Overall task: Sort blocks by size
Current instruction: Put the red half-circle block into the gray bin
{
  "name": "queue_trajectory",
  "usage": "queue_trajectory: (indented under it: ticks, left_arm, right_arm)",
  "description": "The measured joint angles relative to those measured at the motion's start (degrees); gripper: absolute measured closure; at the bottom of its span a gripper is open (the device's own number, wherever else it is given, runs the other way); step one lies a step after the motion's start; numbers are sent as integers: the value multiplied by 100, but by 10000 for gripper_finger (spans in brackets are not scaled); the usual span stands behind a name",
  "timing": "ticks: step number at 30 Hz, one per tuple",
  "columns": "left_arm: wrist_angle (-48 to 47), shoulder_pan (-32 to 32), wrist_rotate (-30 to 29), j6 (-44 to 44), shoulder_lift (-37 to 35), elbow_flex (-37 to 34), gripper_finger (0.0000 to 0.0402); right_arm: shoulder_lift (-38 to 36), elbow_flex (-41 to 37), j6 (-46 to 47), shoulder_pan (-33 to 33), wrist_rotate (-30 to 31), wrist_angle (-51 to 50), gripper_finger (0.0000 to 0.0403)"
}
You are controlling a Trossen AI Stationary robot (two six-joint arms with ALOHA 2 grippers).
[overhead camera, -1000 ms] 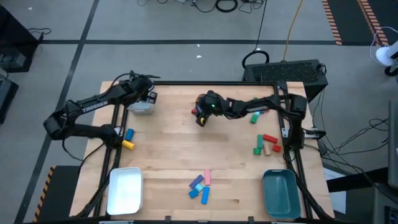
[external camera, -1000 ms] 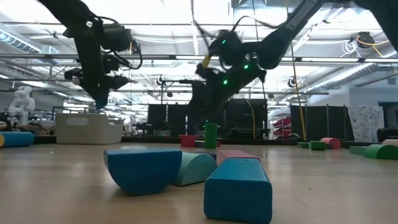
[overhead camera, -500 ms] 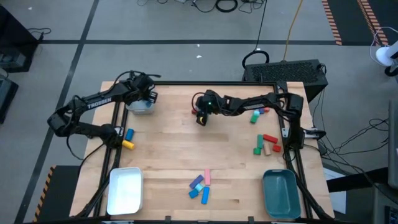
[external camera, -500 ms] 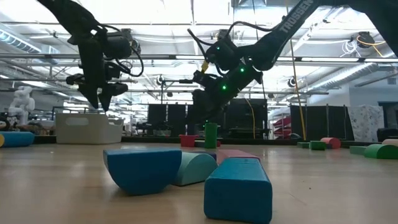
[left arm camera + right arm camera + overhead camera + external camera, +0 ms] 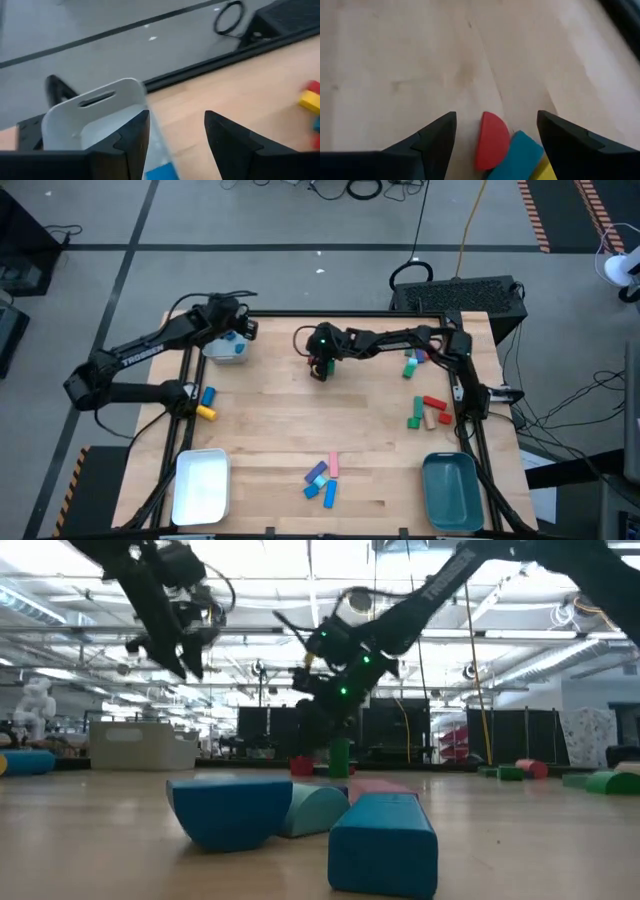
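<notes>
With released jaws, the left gripper (image 5: 175,145) hangs over the grey tray (image 5: 226,350) holding a blue block (image 5: 159,173), while the right gripper (image 5: 495,132), jaws spread, must drop onto the red block (image 5: 491,140)

A wooden table (image 5: 270,435) carries a grey tray (image 5: 224,347) upper left, white tray (image 5: 201,486) lower left, teal tray (image 5: 452,490) lower right, and scattered blocks (image 5: 322,479).

The left tool (image 5: 237,332) now hangs higher over the grey tray (image 5: 226,348) at the tabletop's far left corner than a second ago, and its fingers, closed before, stand parted with nothing between them. A blue block (image 5: 161,173) lies in that tray. The right tool (image 5: 320,366) has shifted slightly leftward, and hovers open above a red block (image 5: 491,140) and a teal block (image 5: 517,154).
</notes>
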Motion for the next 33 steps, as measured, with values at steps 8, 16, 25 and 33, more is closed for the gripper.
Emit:
queue_trajectory:
  ticks: [8, 16, 25, 33]
  left_arm:
    - [-13, -340, 48, 39, -180, 0, 210]
    - [-14, -649, 46, 39, -182, 0, 210]
    - [564, -1149, 600, 940, -182, -295, 210]
    - [1659, -1653, 1148, 1647, -182, -812, 210]
  right_arm:
    - [112, 142, 78, -3, 50, -529, 170]
    - [112, 142, 90, -10, 57, -530, 277]
    - [16, 132, 273, 77, -23, -604, 359]
    - [-607, 133, 213, 351, -29, -539, 351]
